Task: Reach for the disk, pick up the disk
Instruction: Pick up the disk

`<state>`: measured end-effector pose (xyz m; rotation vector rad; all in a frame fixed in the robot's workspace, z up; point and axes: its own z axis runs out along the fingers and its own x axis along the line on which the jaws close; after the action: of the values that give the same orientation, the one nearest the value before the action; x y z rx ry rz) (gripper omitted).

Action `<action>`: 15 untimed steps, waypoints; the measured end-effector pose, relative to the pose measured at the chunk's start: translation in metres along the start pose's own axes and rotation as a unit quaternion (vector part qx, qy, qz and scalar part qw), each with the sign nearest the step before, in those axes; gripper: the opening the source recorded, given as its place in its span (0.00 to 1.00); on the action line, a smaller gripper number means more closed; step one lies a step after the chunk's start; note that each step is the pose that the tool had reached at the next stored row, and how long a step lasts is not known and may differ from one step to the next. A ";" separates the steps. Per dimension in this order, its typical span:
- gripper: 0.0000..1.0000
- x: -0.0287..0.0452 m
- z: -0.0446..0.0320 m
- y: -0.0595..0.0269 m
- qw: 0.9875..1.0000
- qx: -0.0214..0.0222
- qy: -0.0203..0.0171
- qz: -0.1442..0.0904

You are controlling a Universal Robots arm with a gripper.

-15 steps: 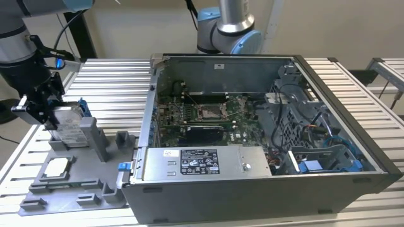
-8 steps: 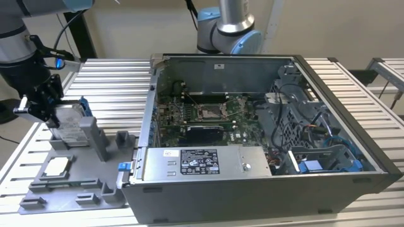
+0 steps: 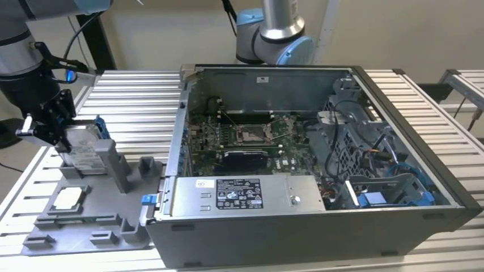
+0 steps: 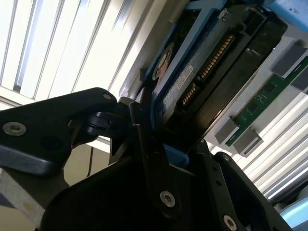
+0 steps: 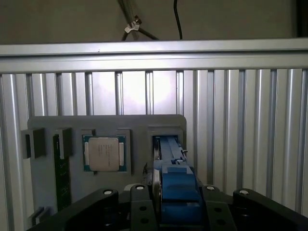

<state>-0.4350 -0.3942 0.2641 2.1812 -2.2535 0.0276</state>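
A slatted metal surface carries an open computer case; in the case's interior a green motherboard, a silver power supply and some cables are plain to see. The robot arm is cut off at the exterior view's upper left corner. It reaches downward, its wrist aiming the pincer at a grey tray on the exterior view's left. The disk stands on edge in a slot of that tray, its lower part hidden by the slot walls. In both wrist views the black fingers lie against the two sides of the disk's blue frame, clamped on it as far as can be seen. A small square chip lies flat in the tray, apart from the disk.
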 end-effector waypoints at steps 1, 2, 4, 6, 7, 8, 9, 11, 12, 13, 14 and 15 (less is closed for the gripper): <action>0.00 0.0000 -0.0001 0.0000 1.000 0.000 0.000 0.000; 0.00 0.0000 -0.0006 0.0001 1.000 0.000 0.000 0.000; 0.00 0.0000 -0.0019 0.0000 1.000 0.000 0.000 0.000; 0.00 0.0000 -0.0035 0.0000 1.000 0.000 0.000 0.000; 0.00 0.0001 -0.0044 0.0000 1.000 0.000 0.000 0.000; 0.00 0.0001 -0.0054 0.0000 1.000 0.000 0.000 0.000; 0.00 0.0001 -0.0065 0.0000 1.000 0.000 0.000 0.000; 0.00 0.0001 -0.0085 -0.0001 1.000 0.000 0.000 0.000; 0.00 0.0001 -0.0094 -0.0001 1.000 0.000 0.000 0.000; 0.00 0.0002 -0.0102 -0.0001 1.000 0.000 0.000 0.000; 0.00 0.0002 -0.0109 -0.0001 1.000 0.000 0.000 0.000; 0.00 0.0002 -0.0117 -0.0001 1.000 0.000 0.000 0.000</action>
<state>-0.4350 -0.3942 0.2758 2.1812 -2.2534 0.0275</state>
